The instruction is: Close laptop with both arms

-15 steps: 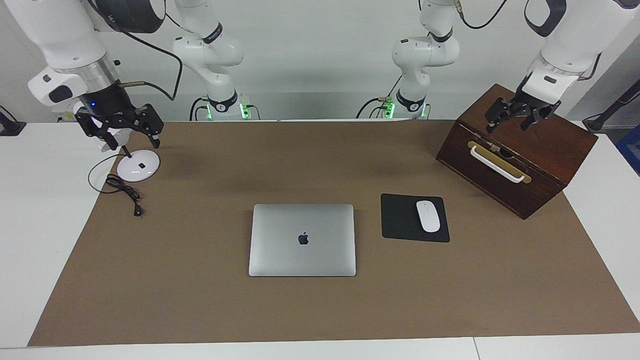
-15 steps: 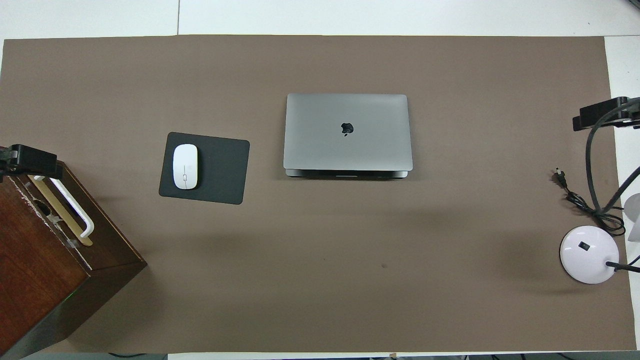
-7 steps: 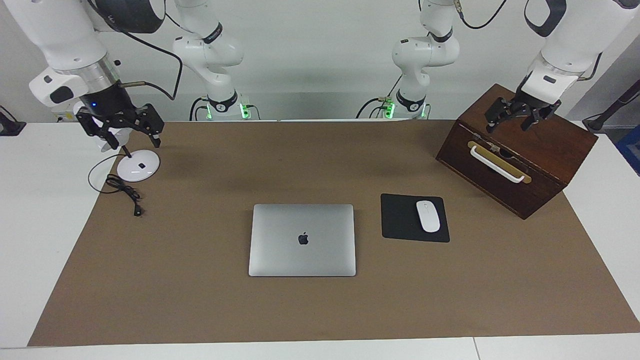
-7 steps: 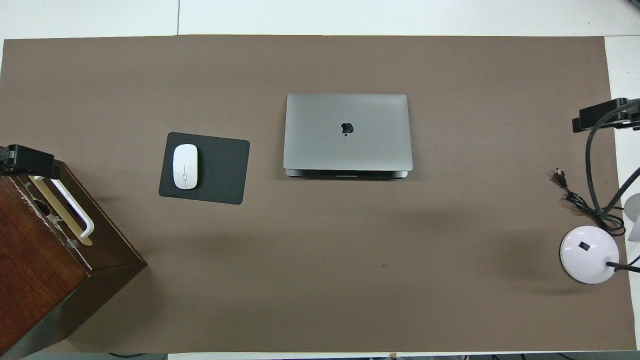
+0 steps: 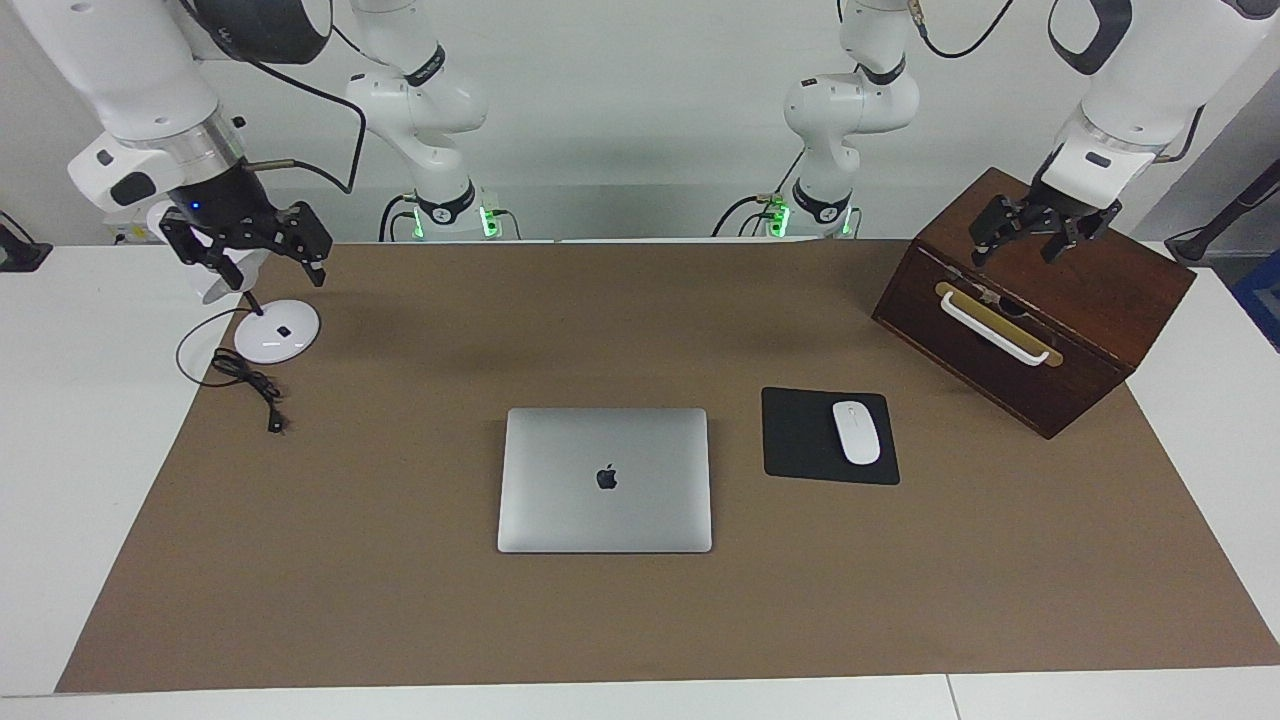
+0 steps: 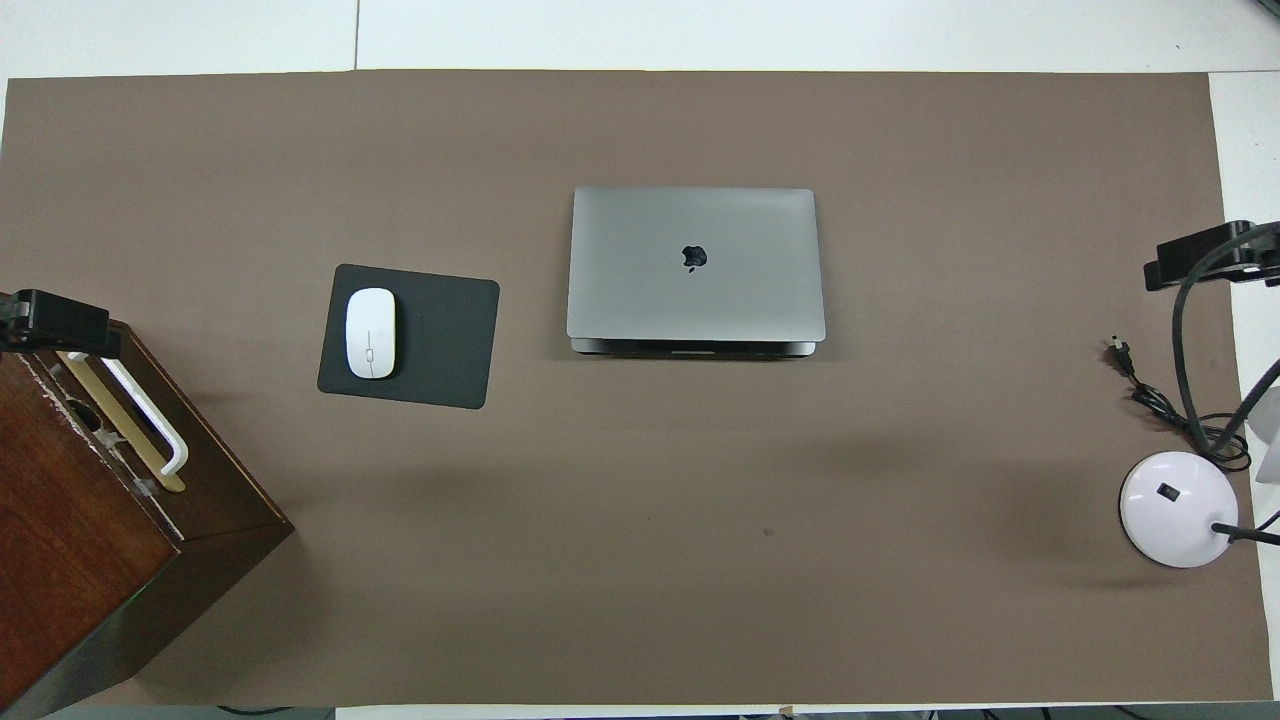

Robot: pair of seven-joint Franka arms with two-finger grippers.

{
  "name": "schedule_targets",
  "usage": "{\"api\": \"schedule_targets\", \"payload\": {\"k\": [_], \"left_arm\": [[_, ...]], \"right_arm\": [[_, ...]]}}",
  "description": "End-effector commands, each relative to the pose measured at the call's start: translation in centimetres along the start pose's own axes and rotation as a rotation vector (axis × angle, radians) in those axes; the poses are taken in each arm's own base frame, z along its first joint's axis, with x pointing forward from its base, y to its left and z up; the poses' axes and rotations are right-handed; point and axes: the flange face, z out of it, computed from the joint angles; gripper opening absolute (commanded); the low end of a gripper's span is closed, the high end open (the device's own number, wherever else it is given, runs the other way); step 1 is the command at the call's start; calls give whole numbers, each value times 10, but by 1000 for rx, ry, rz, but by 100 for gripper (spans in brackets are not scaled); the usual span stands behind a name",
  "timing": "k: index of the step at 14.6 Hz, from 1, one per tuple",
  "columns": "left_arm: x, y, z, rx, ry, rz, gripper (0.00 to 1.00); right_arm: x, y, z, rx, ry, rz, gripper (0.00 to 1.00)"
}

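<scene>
Silver-grey and partly open, the laptop [image 5: 605, 479] lies at the middle of the brown mat [image 5: 400, 600], apple logo up; from overhead a thin dark slit of its edge nearest the robots shows under the lid, too narrow to read anything inside. Keyboard, screen and trackpad are all hidden. Beside the laptop, toward the left arm's end of the table, a black mouse pad [image 5: 800, 440] carries a white mouse [image 5: 856, 432]. Nearer to the robots than the laptop, at that same end, stands a dark wooden box [image 5: 1090, 290] with a white handle; overhead it is cut off by the frame's edge. The left gripper [image 5: 1030, 240] hangs over the box's top, fingers spread, holding nothing; overhead only a black tip shows. At the right arm's end, nearer to the robots than the laptop, a white desk lamp [image 5: 277, 336] shows its round base and a loose black cable [image 5: 245, 378], while its head is largely masked by the right gripper [image 5: 262, 262], which hovers over it with fingers spread and empty. Both arms are cropped at the top of the facing view. White table [image 5: 60, 450] surrounds the mat; a plain pale wall rises past the arm bases, where small green lights glow.
</scene>
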Motion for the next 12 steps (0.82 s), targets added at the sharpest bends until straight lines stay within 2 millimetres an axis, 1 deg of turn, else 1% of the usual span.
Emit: {"api": "schedule_targets", "payload": {"k": [1, 12], "left_arm": [[-2, 1, 7, -7, 17, 16, 100], [-1, 4, 6, -11, 19, 20, 100]], "right_arm": [[-8, 1, -1, -11, -2, 5, 100], [-7, 1, -1, -12, 6, 8, 100]]}}
